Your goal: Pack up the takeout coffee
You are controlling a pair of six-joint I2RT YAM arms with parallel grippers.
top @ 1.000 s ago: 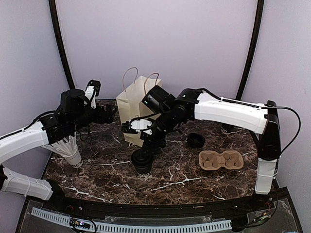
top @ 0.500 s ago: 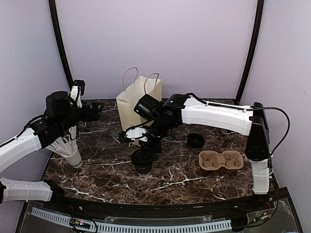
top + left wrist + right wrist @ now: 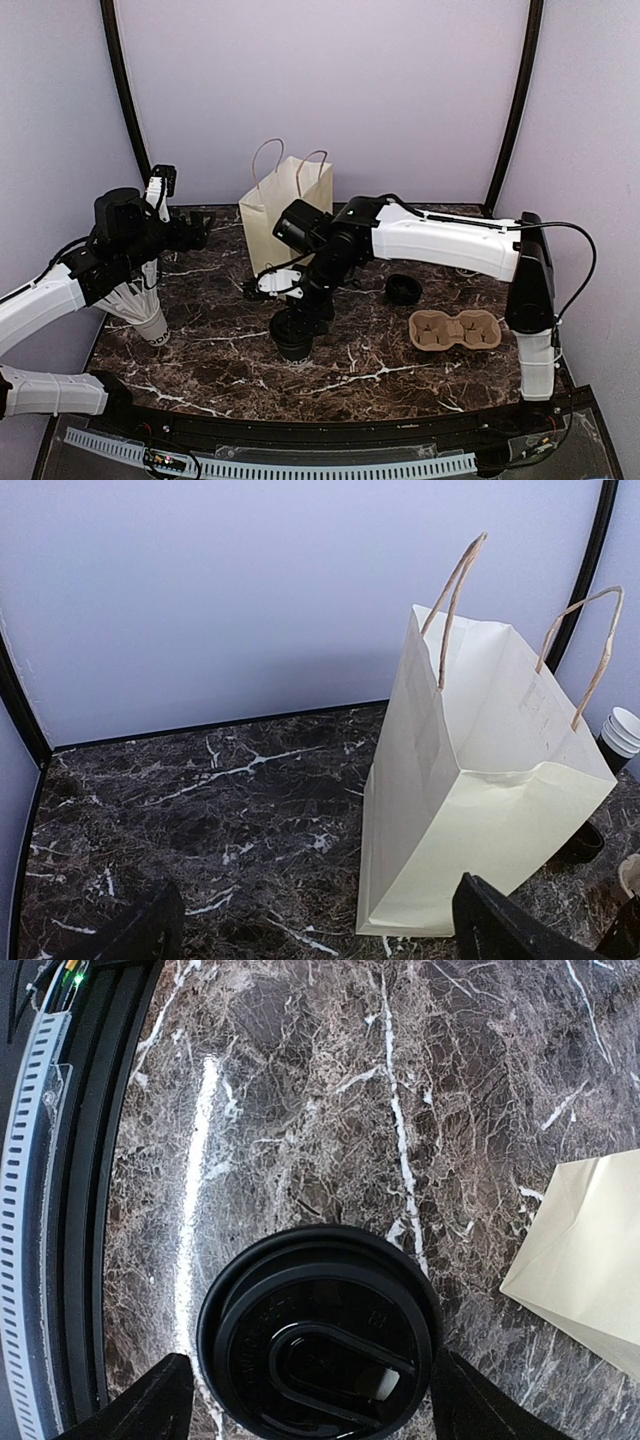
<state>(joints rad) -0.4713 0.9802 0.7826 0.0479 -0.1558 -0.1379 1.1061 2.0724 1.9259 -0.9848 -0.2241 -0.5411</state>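
A coffee cup with a round black lid point(image 3: 292, 338) stands on the marble table in front of the bag. In the right wrist view the lid point(image 3: 320, 1335) fills the lower middle. My right gripper point(image 3: 300, 318) hangs just above it, open. Its fingers point(image 3: 135, 1405) stand on either side of the lid, and I see no grip. The tan two-hole tray point(image 3: 455, 329) lies empty at the right. My left gripper point(image 3: 196, 232) is open and empty at the far left, facing the cream bag point(image 3: 470, 800).
The cream handled bag point(image 3: 286, 212) stands upright at the back centre. A loose black lid point(image 3: 403, 290) lies between the bag and the tray. A white cup of wrapped sticks point(image 3: 142, 308) stands under the left arm. Stacked white cups point(image 3: 625, 730) sit to the right of the bag.
My left arm has pulled back to the left, away from the bag. My right gripper has moved down, and it now sits over the lidded cup.
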